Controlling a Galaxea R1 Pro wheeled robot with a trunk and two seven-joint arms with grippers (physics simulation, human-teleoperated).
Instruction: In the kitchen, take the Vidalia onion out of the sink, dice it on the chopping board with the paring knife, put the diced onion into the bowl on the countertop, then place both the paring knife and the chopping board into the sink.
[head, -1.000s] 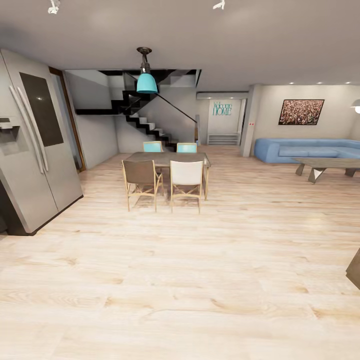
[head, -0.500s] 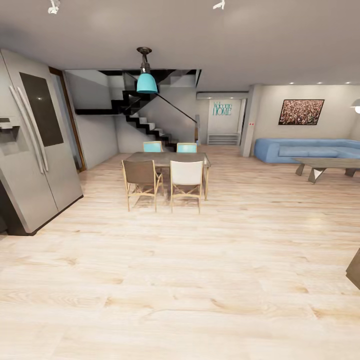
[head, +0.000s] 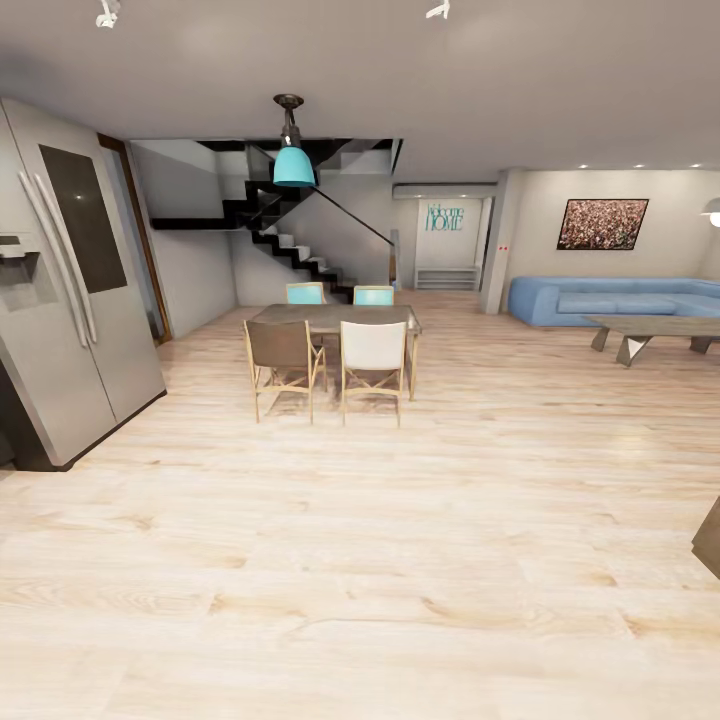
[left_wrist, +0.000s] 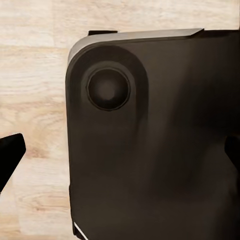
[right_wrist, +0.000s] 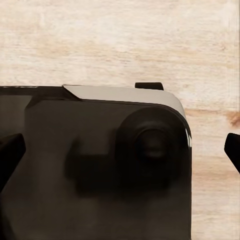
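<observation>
Head view: open-plan room with pale wood floor across the whole lower half. Fridge, steel, two doors with long handles, stands at the left edge. Dining table at centre, with four chairs: a brown chair and a white chair on the near side, two teal chairs behind. Teal pendant lamp hangs above the table. Dark staircase rises behind it toward the upper left. Wall sign reading "Welcome HOME" sits right of centre, far back. Blue sofa lies at the right, a low coffee table in front of it, a framed picture on the wall above. A dark corner of some object cuts in at the lower right edge; what it is cannot be told. None of the task's things can be located from this view. Left wrist view: left gripper, its two dark fingertips at the left and right edges of the frame, spread wide apart with nothing between them; behind them a dark rounded robot base over the floor. Right wrist view: right gripper, fingertips likewise at opposite edges, spread wide and holding nothing, above the same dark base and floor.
</observation>
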